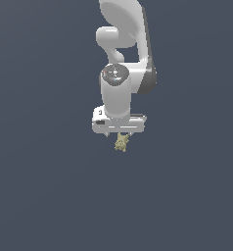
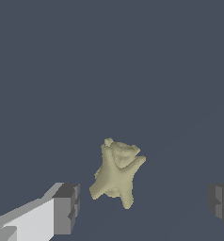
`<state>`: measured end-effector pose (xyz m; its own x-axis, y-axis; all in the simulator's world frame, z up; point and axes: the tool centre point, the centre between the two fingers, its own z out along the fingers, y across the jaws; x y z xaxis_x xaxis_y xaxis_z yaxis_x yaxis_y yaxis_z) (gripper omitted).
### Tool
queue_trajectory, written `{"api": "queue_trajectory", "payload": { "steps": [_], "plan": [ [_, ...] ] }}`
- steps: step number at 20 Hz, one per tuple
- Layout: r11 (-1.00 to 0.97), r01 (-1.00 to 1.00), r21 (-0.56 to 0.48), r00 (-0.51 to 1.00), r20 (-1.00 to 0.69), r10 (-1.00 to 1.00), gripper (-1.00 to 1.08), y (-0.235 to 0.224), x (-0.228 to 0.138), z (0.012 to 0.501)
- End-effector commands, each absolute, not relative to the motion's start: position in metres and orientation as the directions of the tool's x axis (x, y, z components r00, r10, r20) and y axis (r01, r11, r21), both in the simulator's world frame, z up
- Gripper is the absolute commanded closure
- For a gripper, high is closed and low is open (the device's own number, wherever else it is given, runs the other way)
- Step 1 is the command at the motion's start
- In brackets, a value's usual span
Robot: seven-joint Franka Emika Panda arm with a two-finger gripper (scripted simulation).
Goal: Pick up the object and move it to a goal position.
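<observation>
The object [image 1: 121, 142] is a tiny pale tan-yellow lumpy item with small knobby projections. In the exterior view it sits just below the white gripper [image 1: 119, 134], which points straight down over it. In the wrist view the object [image 2: 116, 173] lies between the two grey fingertips [image 2: 67, 207], nearer to one of them. My gripper [image 2: 144, 204] is open wide. Both pads stand apart from the object and neither touches it.
The flat dark blue-grey floor [image 1: 45, 196] stretches all around with nothing else on it. The white arm [image 1: 123, 44] rises above the gripper in the exterior view.
</observation>
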<state>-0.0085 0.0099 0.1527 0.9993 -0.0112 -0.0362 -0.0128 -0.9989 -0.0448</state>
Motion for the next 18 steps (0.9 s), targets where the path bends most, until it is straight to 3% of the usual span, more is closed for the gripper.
{"api": "queue_trajectory", "payload": {
  "steps": [1, 18],
  "plan": [
    [-0.999, -0.013, -0.045, 0.999, -0.036, -0.011, -0.92, 0.010, -0.009, 0.153],
    [-0.998, -0.031, -0.052, 0.999, -0.026, -0.030, -0.92, -0.003, -0.003, 0.152]
  ]
}}
